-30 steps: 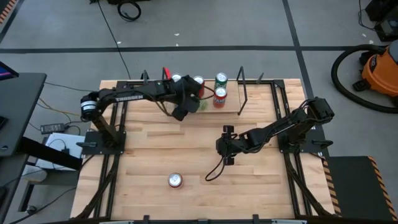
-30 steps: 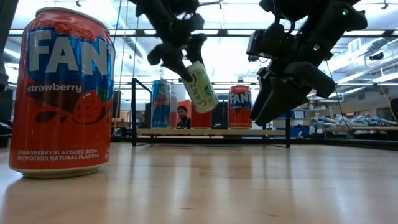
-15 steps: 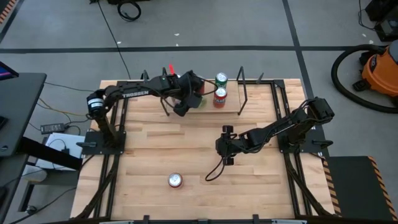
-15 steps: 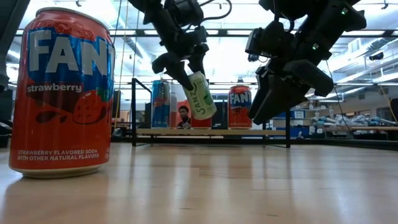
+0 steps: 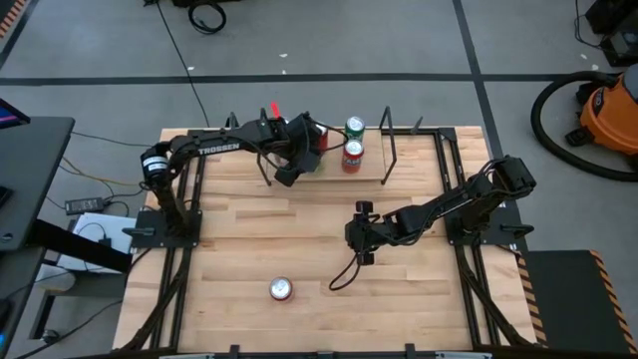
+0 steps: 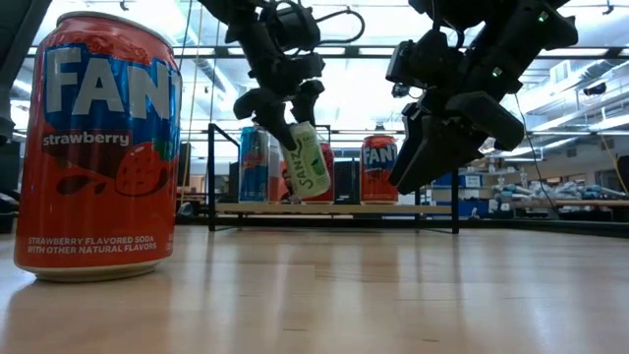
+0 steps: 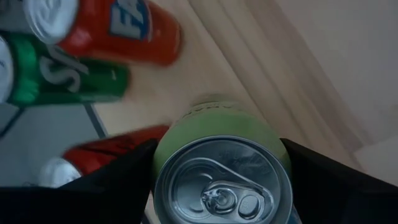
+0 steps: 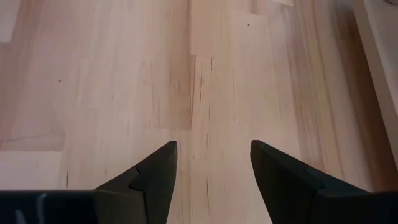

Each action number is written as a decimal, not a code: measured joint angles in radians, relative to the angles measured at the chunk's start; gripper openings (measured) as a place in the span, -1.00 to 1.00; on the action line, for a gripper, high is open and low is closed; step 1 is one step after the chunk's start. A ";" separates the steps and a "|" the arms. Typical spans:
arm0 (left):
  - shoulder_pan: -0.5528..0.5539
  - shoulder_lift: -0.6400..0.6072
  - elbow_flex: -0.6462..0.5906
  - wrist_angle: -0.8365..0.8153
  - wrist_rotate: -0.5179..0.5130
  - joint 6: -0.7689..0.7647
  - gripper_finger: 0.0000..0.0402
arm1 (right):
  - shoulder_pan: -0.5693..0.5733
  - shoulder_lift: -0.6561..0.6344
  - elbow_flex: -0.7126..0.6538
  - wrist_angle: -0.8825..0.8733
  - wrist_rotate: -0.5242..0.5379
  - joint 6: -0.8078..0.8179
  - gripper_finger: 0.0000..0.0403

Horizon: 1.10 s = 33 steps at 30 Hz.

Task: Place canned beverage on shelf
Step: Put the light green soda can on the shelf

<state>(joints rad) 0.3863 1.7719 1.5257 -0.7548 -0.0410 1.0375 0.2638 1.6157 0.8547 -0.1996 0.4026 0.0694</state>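
Note:
A pale green can hangs tilted just above the shelf, with my left gripper shut on it. The shelf is a low light-wood plank at the table's far edge. In the left wrist view the can's silver top faces the camera. A red Fanta strawberry can stands upright on the table near its front edge. My right gripper hovers over the table's middle, open, with nothing between its fingers. My left gripper pinches the green can's side wall just below its top rim between its two fingers, one on each side. The fingers come from above, slanting toward the far edge. The can hangs tilted, its bottom end lowest and clear of the plank.
On the shelf stand a green Sprite can, a red Fanta can, another red can and a blue-and-red one. Thin black uprights close off the shelf's ends. Bare wood lies between the shelf and the front can.
My left gripper has carried the green can toward the table's far edge and a little down, over the shelf. The can has stayed tilted in the hold and now hangs lower, close above the plank.

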 joint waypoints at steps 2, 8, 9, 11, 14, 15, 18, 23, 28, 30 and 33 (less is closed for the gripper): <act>0.002 0.010 0.000 -0.012 -0.007 -0.003 0.56 | 0.000 0.000 0.000 0.002 0.000 -0.001 0.07; 0.003 0.030 0.001 -0.016 -0.012 -0.006 0.56 | 0.000 0.000 0.000 0.012 -0.003 -0.011 0.07; 0.003 0.034 0.002 -0.012 -0.011 -0.006 0.56 | 0.000 0.000 0.000 0.015 -0.003 -0.012 0.07; 0.004 0.036 0.003 0.000 -0.011 -0.006 0.56 | 0.000 0.000 0.000 0.014 -0.004 -0.013 0.07; 0.004 0.037 0.003 0.004 -0.009 -0.004 0.57 | 0.000 0.000 0.000 0.016 -0.004 -0.014 0.07; 0.003 0.037 0.002 0.007 -0.008 0.001 0.57 | 0.000 0.000 0.000 0.016 -0.004 -0.017 0.07; 0.003 0.038 0.002 0.015 -0.008 0.005 0.57 | 0.000 0.000 0.000 0.018 -0.004 -0.018 0.07; 0.002 0.038 0.001 0.017 -0.014 0.021 0.57 | 0.000 0.000 0.000 0.019 -0.004 -0.020 0.07; 0.002 0.039 0.000 0.026 -0.024 0.023 0.58 | 0.000 0.000 0.000 0.020 -0.004 -0.020 0.07; 0.002 0.040 0.000 0.027 -0.030 0.023 0.58 | 0.000 0.000 0.000 0.020 -0.004 -0.020 0.07; -0.004 0.040 0.000 0.027 -0.035 0.022 0.63 | 0.000 0.000 0.000 0.020 -0.004 -0.020 0.07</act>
<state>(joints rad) 0.3826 1.8122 1.5253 -0.7280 -0.0763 1.0599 0.2638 1.6157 0.8547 -0.1795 0.3990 0.0494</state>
